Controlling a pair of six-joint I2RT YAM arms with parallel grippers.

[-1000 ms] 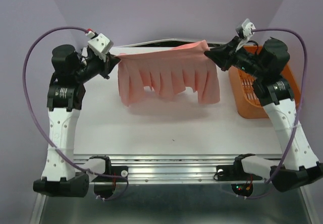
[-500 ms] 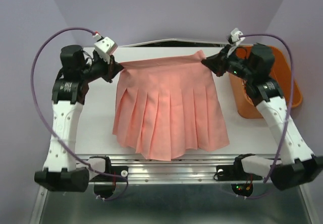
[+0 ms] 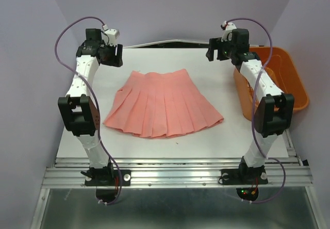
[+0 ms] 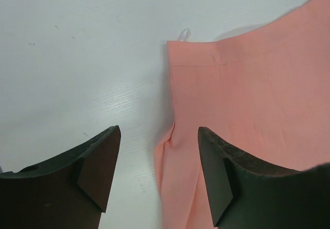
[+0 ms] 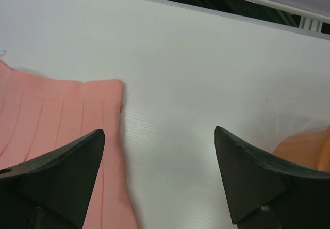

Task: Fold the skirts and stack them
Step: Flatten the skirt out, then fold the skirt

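Observation:
One salmon-pink pleated skirt [image 3: 165, 105] lies spread flat in the middle of the white table [image 3: 237, 141], waistband toward the far side and hem fanned toward me. My left gripper [image 3: 114, 59] hovers open beyond the waistband's left corner. In the left wrist view the skirt [image 4: 247, 110] shows below the open left gripper [image 4: 158, 131], its left edge between the fingers and not touched. My right gripper [image 3: 214, 51] hovers open off the waistband's right corner. Through the right wrist camera the skirt [image 5: 56, 110] lies left of the open right gripper [image 5: 159, 131], which holds nothing.
An orange plastic basket [image 3: 273, 79] stands at the table's right edge, close to the right arm; its rim [image 5: 304, 149] shows in the right wrist view. The table's far edge [image 5: 206, 10] runs just beyond the grippers.
Both grippers held the waistband corners and drew the skirt out flat; both have now opened and let go. The skirt rests on the table and both arms have come down.

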